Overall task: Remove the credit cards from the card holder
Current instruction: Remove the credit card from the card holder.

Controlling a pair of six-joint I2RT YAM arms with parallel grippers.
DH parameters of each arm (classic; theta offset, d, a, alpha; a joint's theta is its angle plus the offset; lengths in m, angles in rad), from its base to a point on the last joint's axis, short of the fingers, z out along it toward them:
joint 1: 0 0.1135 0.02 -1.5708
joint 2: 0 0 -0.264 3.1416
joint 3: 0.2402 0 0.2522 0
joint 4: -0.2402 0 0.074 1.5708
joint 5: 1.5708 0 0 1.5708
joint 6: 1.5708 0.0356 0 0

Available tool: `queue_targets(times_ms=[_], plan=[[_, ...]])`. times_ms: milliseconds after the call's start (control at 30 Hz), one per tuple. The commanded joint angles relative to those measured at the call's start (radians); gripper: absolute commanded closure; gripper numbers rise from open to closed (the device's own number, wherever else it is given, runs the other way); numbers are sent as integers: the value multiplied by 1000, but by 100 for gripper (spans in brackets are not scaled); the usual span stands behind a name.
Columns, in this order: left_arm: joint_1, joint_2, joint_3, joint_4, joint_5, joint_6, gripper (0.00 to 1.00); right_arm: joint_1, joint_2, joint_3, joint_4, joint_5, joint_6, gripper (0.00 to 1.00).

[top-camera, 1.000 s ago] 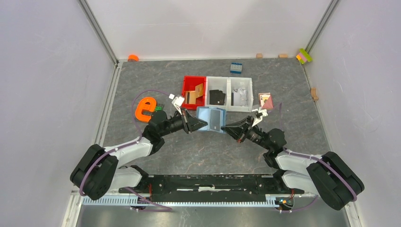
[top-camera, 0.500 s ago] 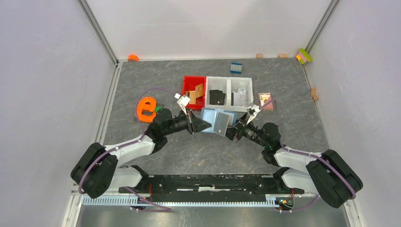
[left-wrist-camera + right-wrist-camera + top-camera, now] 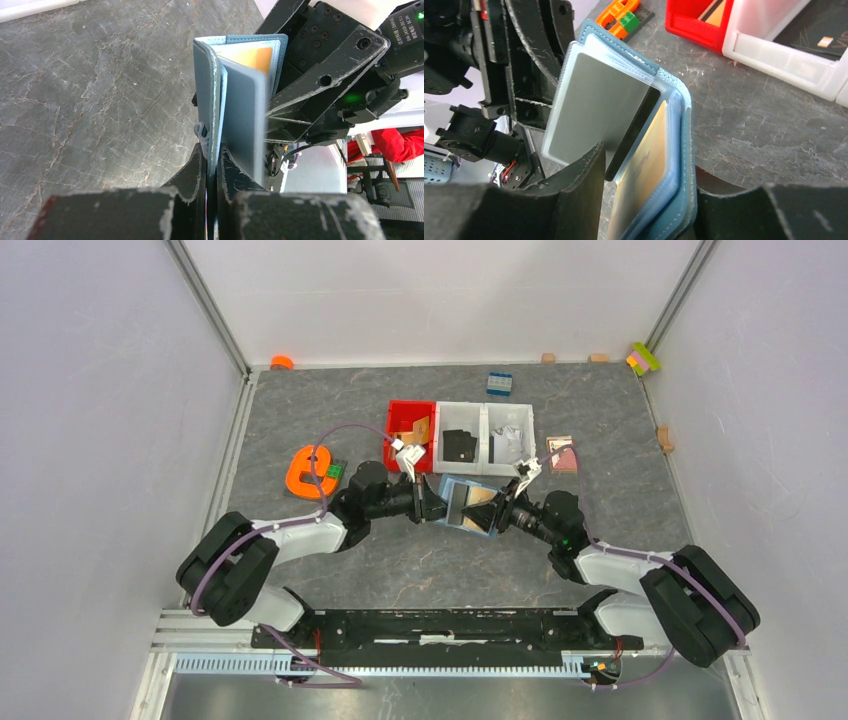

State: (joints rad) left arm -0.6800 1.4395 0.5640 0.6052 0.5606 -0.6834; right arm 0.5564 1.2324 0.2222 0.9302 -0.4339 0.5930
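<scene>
Since a second ago both arms have swung inward. The right pincer [image 3: 492, 515], which was already at the wallet's edge, has closed in on the wallet's right end, and the left pincer [image 3: 432, 505] has carried the wallet a little toward the right edge of the bench [image 3: 300, 400].

The wallet now sits between the two pincers at the middle of the bench, just on the near side of the bins. The left wrist view shows it standing upright on edge, with its lower edge clamped tight between the left pincer's fingers [image 3: 197, 167].

The wallet is open, with its leaves fanned toward the right pincer. A grey card [image 3: 594, 110] lies in the sleeve nearest the left arm. A gold card [image 3: 644, 165] sits in the next sleeve, against the blue outer cover.

The right pincer's fingers stand apart, one on each side of the fanned leaves. The inner finger overlaps the grey card's lower corner. Whether the fingers actually press on anything cannot be told from these views.

Toward the far edge, a red bin [image 3: 389, 425] holds a tan card [image 3: 415, 430], and the white bin [image 3: 485, 406] beside it holds a black card [image 3: 460, 445]. An orange letter [image 3: 310, 472] lies toward the left edge. A blue brick [image 3: 499, 383] lies near the far edge.
</scene>
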Motion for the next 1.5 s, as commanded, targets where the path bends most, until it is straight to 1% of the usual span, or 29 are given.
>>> queue_targets(times_ms=[0,33,133,167,267,400,567,633,667,767,900,1000,1100,1233,1467], plan=[[-6,2,40,30,45,25,94,7,10,62,-98,54,-43,54],[-6,0,38,29,45,26,91,6,7,74,-138,70,-61,55],[-4,-23,27,20,21,30,66,6,6,90,-214,122,-80,67],[-4,-34,21,15,1,33,60,6,8,92,-228,133,-83,69],[-3,-71,1,1,-39,43,44,7,15,103,-252,137,-87,76],[-3,-86,-3,-11,-53,53,29,5,26,108,-261,131,-89,77],[-4,-32,27,-45,-48,71,18,6,48,117,-260,106,-79,78],[-8,3,38,-49,-46,74,16,6,67,130,-279,102,-75,79],[-12,24,49,-57,-49,79,16,5,79,136,-288,99,-74,82],[-23,88,85,-97,-58,97,16,6,122,160,-326,95,-71,87],[-54,157,146,-166,-69,138,15,5,174,208,-419,125,-61,86],[-113,177,204,-280,-147,213,13,5,214,238,-453,108,-42,81],[-148,186,239,-354,-208,256,13,4,237,249,-457,93,-26,79],[-200,183,287,-476,-361,324,12,1,248,258,-469,84,-17,77],[-272,209,360,-614,-521,372,12,-12,257,250,-446,63,25,78]])
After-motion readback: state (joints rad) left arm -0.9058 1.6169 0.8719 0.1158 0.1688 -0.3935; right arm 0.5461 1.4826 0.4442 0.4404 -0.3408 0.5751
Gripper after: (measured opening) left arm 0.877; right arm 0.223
